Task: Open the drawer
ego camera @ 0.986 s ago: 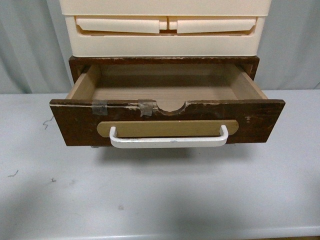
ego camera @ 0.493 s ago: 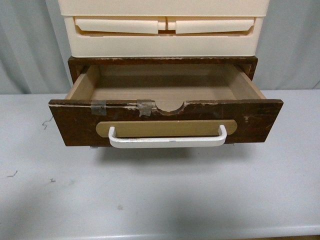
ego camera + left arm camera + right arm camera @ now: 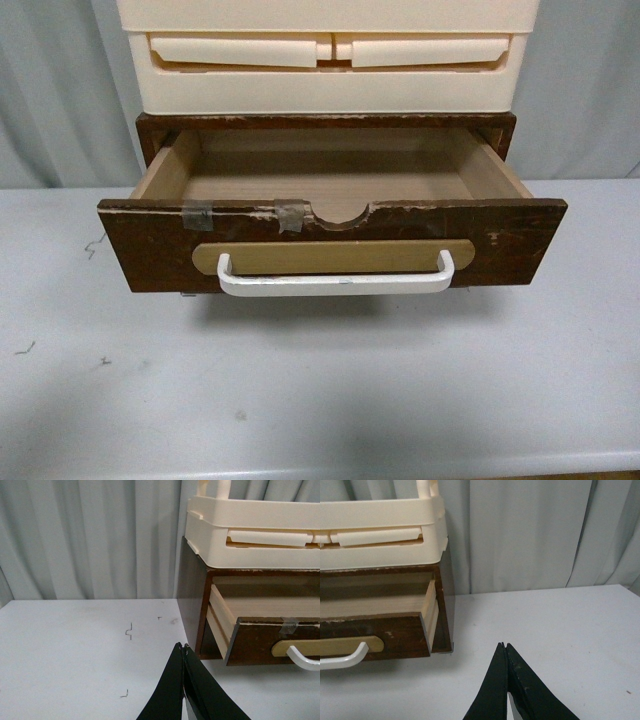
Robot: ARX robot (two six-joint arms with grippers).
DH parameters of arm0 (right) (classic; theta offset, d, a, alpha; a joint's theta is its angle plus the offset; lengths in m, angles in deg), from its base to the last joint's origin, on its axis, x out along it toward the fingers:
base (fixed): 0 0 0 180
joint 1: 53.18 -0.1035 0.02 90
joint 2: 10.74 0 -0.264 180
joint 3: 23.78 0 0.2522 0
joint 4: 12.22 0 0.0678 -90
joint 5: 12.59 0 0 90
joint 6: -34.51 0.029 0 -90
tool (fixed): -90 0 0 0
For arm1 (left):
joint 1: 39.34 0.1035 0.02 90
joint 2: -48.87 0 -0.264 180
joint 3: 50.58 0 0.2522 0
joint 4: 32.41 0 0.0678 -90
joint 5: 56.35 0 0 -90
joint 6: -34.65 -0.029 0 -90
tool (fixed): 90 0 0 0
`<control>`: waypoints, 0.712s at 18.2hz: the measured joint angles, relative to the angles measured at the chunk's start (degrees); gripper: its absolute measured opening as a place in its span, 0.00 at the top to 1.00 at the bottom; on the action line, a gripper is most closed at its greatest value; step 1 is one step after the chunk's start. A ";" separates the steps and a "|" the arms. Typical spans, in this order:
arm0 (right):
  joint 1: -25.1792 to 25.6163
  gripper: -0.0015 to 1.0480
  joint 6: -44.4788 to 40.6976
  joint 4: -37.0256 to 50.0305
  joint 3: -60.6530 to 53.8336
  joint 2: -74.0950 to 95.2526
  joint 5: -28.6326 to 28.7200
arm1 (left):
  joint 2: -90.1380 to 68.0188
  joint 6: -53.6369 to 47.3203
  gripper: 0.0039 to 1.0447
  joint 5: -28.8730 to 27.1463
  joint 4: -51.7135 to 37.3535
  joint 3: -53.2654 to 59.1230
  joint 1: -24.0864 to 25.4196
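The dark brown wooden drawer (image 3: 330, 235) stands pulled well out of its brown cabinet, its pale inside bare. It carries a white bar handle (image 3: 335, 283) on a tan oval plate, and tape pieces beside a half-round notch on its top edge. The drawer (image 3: 270, 640) shows from its left side in the left wrist view, with my left gripper (image 3: 182, 646) shut over the table off to that side. From the right wrist view the drawer (image 3: 375, 635) shows too, and my right gripper (image 3: 503, 644) is shut, apart from it. Neither arm appears in the front view.
A cream plastic drawer unit (image 3: 330, 60) sits on top of the brown cabinet (image 3: 150, 135). The white table (image 3: 320, 390) stretches in front and to both sides, with a few small dark scraps (image 3: 129, 630) on its left part. Grey curtains (image 3: 90, 535) hang behind.
The front view has shifted very slightly; the drawer stays pulled out as before.
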State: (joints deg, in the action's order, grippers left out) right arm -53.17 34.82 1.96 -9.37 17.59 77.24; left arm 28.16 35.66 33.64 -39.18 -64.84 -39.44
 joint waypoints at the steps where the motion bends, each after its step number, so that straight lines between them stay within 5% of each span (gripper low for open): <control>1: 0.00 0.98 0.00 -0.20 0.00 -0.31 0.02 | 0.46 0.00 0.99 0.00 0.46 0.00 0.00; 13: 0.00 0.98 0.00 -6.56 -0.02 -6.82 0.00 | 5.11 0.00 0.99 0.00 4.90 0.00 -0.02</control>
State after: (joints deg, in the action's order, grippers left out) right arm -53.17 34.82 -4.59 -9.39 10.78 77.24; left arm 33.27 35.66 33.64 -34.29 -64.84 -39.46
